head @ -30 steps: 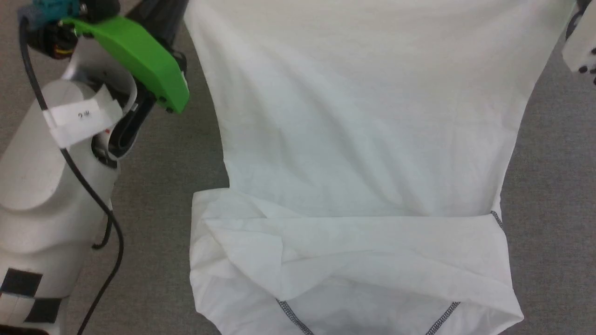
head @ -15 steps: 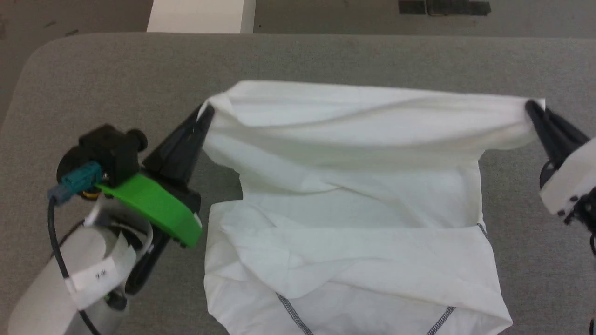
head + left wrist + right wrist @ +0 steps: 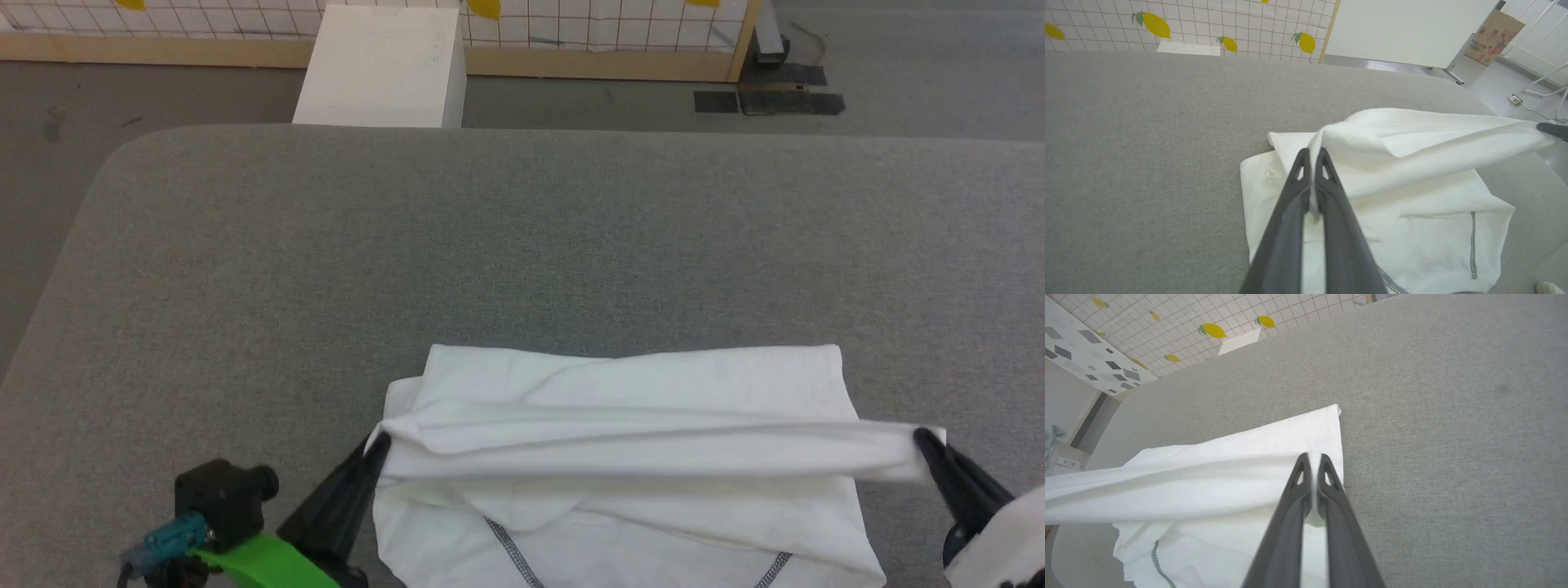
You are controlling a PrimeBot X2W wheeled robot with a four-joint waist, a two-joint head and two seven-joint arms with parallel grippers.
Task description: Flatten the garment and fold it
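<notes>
Beyond both sets of fingertips: broad bare grey table (image 3: 522, 245), far edge well apart, rounded corner far off to left; white box (image 3: 380, 65) past that edge. Outboard of each gripper: more open table.
Left gripper (image 3: 377, 445): fingers pressed together, pinching left end of garment (image 3: 637, 384) fold.
Right gripper (image 3: 922, 441): fingers closed same way on right end.
Between grippers: white fold stretched taut, lifted. Rest of garment flat on table beneath, reaching just beyond fingertips and back toward wrists; dark stitching on wrist side.

Bright even light, soft shadows, sharp focus, wide-angle wrist distortion
</notes>
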